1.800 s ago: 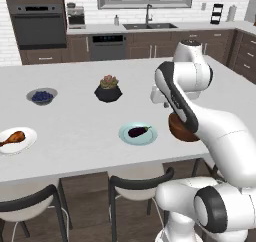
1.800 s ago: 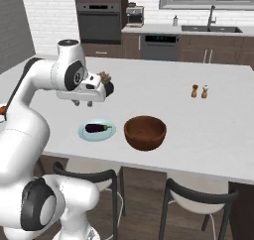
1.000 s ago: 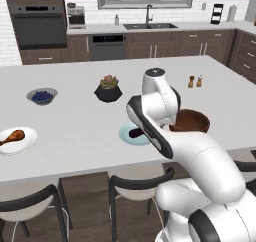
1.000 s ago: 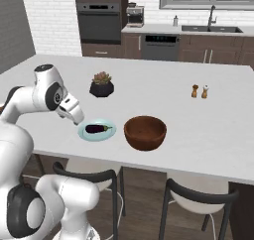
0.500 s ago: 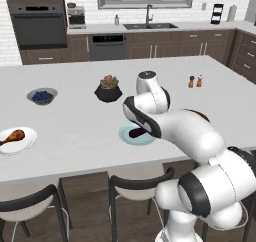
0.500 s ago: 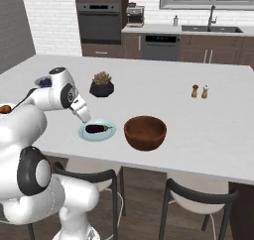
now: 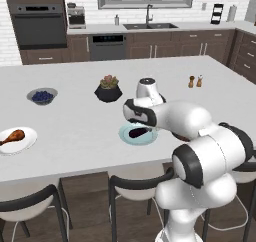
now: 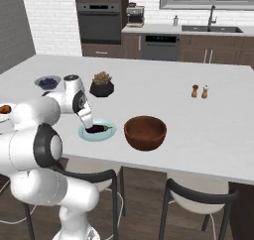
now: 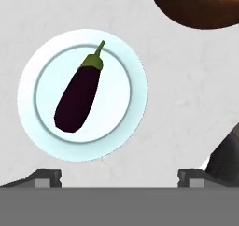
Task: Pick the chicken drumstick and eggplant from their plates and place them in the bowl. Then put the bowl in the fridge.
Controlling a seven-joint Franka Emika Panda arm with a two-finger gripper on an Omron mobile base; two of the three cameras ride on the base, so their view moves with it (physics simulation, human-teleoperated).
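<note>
White counter [image 7: 75, 136] stretches under me in this kitchen. My jaws hang spread wide and empty above the pale blue plate [image 9: 126, 122], where the eggplant [image 9: 78, 96] lies with its green stem toward the wooden bowl [image 8: 145, 132] just beside. Far off, the chicken drumstick [image 7: 13, 136] rests on the white plate [image 7: 25, 142].
</note>
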